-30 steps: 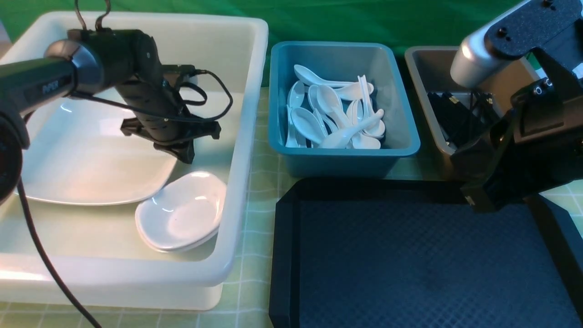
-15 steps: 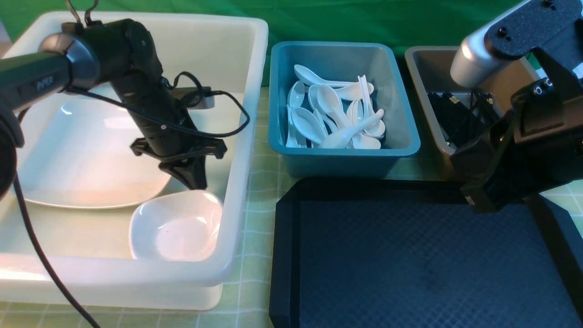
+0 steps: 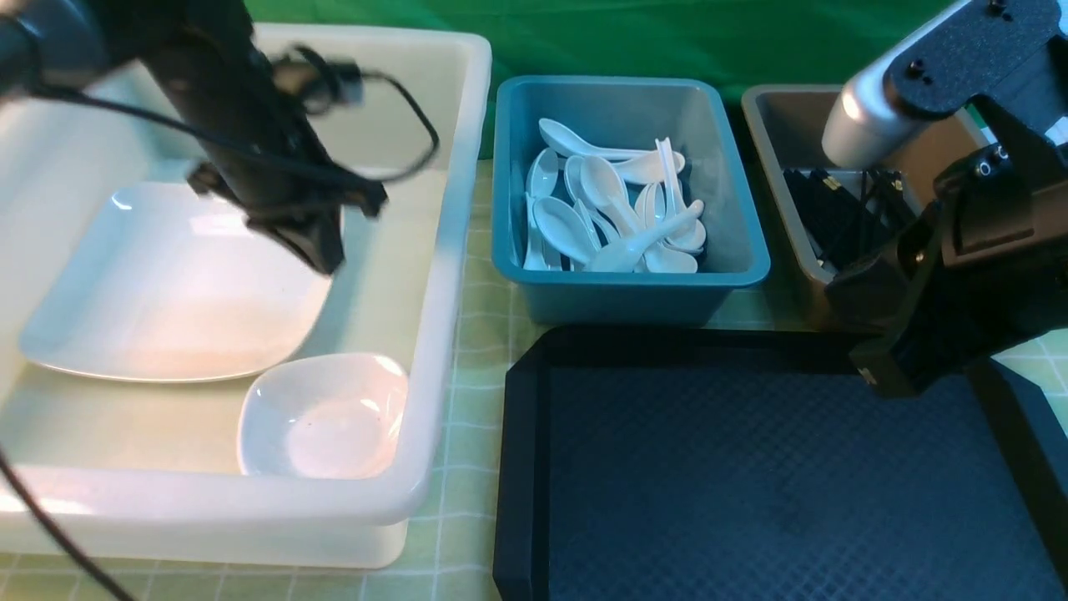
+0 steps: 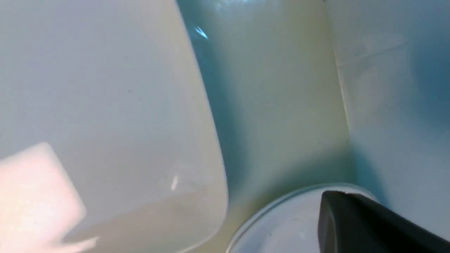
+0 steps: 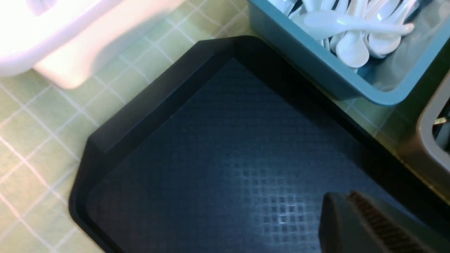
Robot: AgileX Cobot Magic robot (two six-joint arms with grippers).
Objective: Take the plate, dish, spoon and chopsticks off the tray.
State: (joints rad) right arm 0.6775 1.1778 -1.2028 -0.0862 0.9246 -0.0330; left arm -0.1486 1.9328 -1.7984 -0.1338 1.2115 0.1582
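Bins [image 3: 622, 292]: 3 w/ 1 plate [image 3: 167, 292], 1 dish [image 3: 321, 417]; tray [image 3: 751, 484] bare; both end effectors [image 3: 321, 250] [image 5: 355, 218] closed, empty.

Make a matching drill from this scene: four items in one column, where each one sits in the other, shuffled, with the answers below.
Items
1. plate
2. spoons
3. chopsticks
4. tray

Places
A. in the teal tub
B. on the checked cloth, nearest the camera
C. in the white tub, beside the small dish
D. in the brown-grey tub

Pairs: 1-C, 2-A, 3-D, 4-B
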